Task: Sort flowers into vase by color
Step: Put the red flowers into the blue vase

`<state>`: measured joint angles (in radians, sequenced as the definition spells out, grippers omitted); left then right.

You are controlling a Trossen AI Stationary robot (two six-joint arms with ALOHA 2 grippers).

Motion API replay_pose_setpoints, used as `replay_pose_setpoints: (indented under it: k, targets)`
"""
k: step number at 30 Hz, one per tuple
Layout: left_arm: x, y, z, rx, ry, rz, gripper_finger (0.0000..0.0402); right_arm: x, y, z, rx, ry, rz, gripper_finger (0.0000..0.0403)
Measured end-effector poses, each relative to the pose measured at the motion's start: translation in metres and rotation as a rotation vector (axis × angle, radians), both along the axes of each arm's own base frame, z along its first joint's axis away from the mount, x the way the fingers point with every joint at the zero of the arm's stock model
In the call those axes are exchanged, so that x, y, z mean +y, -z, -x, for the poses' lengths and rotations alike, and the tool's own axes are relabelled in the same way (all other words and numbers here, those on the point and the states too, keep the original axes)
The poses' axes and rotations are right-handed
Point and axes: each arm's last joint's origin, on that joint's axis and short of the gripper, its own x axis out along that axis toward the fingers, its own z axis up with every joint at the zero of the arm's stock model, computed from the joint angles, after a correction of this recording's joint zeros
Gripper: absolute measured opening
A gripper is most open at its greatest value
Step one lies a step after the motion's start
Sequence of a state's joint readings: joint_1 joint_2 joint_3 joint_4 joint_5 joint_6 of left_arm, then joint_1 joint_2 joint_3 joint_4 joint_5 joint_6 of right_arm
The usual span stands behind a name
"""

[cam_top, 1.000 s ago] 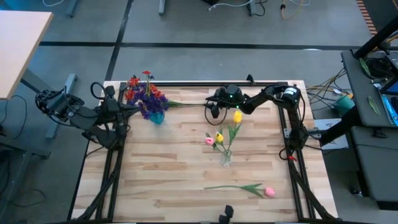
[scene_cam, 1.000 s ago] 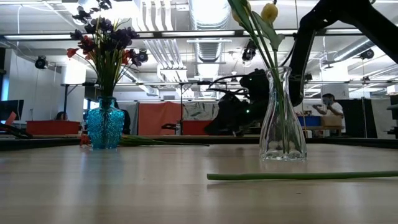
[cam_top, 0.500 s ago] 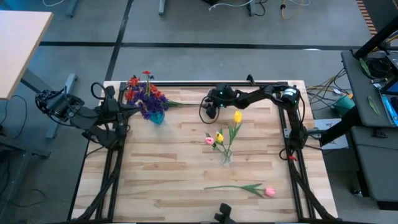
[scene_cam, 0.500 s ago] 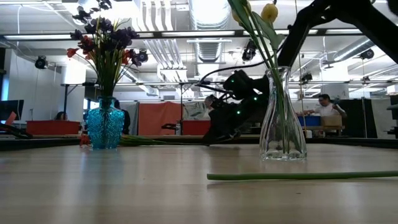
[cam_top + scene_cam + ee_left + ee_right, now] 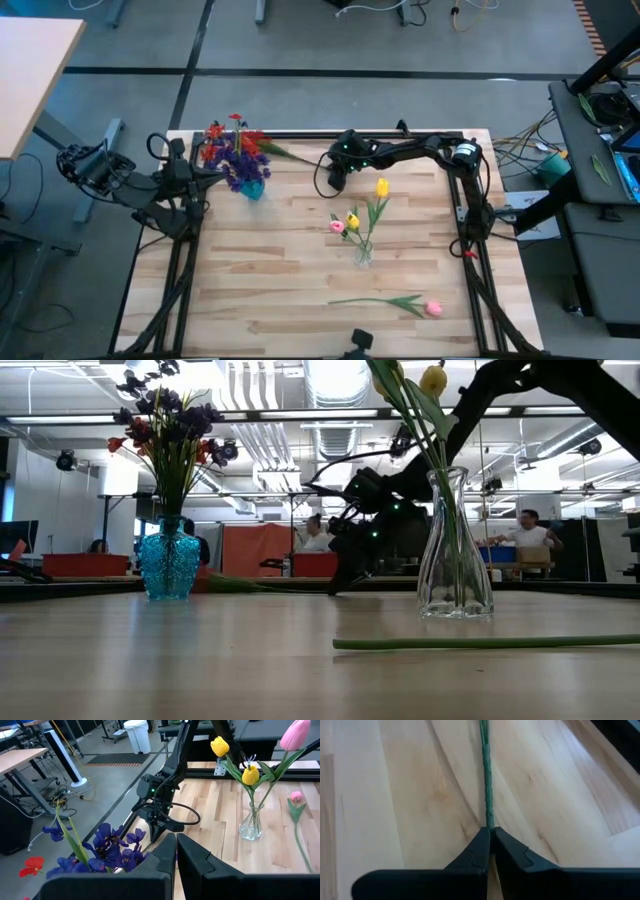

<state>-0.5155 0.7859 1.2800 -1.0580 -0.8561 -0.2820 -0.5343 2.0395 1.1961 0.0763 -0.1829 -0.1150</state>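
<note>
My right gripper [image 5: 490, 832] is down at the far edge of the table [image 5: 300, 250], its two dark wedge-shaped fingers pinched together on the end of a thin, ribbed green stem [image 5: 485, 775]. The stem runs away from my fingertips over pale, grained wooden planks. From above, that stem [image 5: 295, 157] leads left to a red flower [image 5: 255, 146] lying just beside the blue vase [image 5: 251, 188], a squat, faceted bottle of turquoise glass holding a dense bunch of purple and red blooms [image 5: 232, 155].

Nearer the middle stands the clear vase [image 5: 454, 545], a smooth, waisted glass; it holds slender stems with yellow buds [image 5: 381, 187] and one small pink bud [image 5: 337, 227]. Near the front edge a pink tulip [image 5: 433, 308] lies flat, its long green stem and leaf stretched to the left.

My left gripper [image 5: 176, 851] waits at the far left, to the left of the blue vase, its matte black fingers pressed together on nothing.
</note>
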Motion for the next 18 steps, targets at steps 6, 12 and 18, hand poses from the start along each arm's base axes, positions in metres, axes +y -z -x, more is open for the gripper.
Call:
replay_pose_setpoints:
  k: [6,12,18]
  targets:
    - [0.0,0.001,0.0,0.009,-0.007,0.009,0.0,0.003,-0.006,0.007,0.069,0.007,-0.014,0.0013]
    - [-0.001,0.002,-0.001,0.011,-0.007,0.01,0.0,0.014,-0.031,0.031,0.264,0.032,-0.032,0.0013]
    - [-0.001,0.002,-0.001,0.012,-0.007,0.009,0.0,0.036,-0.063,0.077,0.516,0.102,-0.079,0.0012]
